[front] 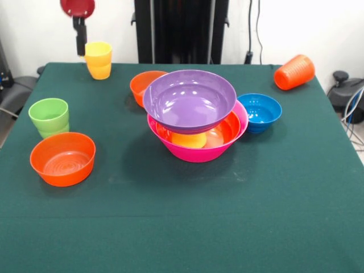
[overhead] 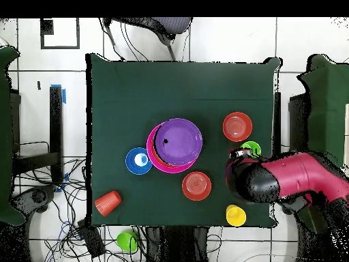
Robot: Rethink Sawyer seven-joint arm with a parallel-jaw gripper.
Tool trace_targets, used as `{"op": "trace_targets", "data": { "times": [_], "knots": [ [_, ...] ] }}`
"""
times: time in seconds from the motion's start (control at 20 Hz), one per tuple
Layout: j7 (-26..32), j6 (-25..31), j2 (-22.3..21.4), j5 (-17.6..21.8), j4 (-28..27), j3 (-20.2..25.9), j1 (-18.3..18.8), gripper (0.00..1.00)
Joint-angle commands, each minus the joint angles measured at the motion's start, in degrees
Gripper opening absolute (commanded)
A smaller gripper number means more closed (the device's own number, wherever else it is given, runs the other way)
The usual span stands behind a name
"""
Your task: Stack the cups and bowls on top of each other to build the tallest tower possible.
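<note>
The tower stands mid-table: the largest pink bowl [front: 196, 149] holds a large orange bowl [front: 224, 132] with something yellow [front: 189, 140] inside, and the purple bowl [front: 189, 99] sits tilted on top. It also shows from overhead [overhead: 177, 142]. A small orange bowl [front: 143, 84] is behind it and the blue bowl [front: 259, 111] is beside it. An orange bowl [front: 62, 158], the green cup [front: 49, 116] and a yellow cup [front: 98, 60] stand at the left. The orange cup [front: 294, 72] lies on its side at the far right. My gripper [front: 81, 50] hangs high beside the yellow cup and holds nothing that shows. From overhead it [overhead: 238, 155] is next to the green cup [overhead: 251, 147].
My red arm [overhead: 293, 176] reaches over the table's edge between the green cup and the yellow cup [overhead: 236, 215]. A green object [overhead: 127, 240] lies off the table near the robot's base. Cables lie beside the table [front: 350, 96].
</note>
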State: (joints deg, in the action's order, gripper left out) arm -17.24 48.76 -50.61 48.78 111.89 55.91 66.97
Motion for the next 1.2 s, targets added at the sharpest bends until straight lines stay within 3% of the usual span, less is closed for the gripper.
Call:
{"op": "trace_targets", "data": {
  "times": [0.05, 0.15, 0.35, 0.75, 0.95, 1.2],
  "knots": [
    [14.11, 7.57, 14.34, 1.85, -17.02, -1.98, -7.64, 1.0],
    [11.12, 6.73, 17.03, 0.92, -20.41, -2.97, -9.49, 1.0],
    [10.54, 9.78, 20.1, -1.82, -24.63, -3.79, -11.47, 1.0],
    [12.44, 7.41, 22.07, -1.83, -23.81, -4.3, -9.98, 1.0],
    [16.61, 8.52, 22.73, -1.84, -24.18, -3.76, -8.21, 1.0],
    [18.52, 7.37, 22.06, 0.94, -22.35, -3.97, -7.49, 1.0]
  ]
}}
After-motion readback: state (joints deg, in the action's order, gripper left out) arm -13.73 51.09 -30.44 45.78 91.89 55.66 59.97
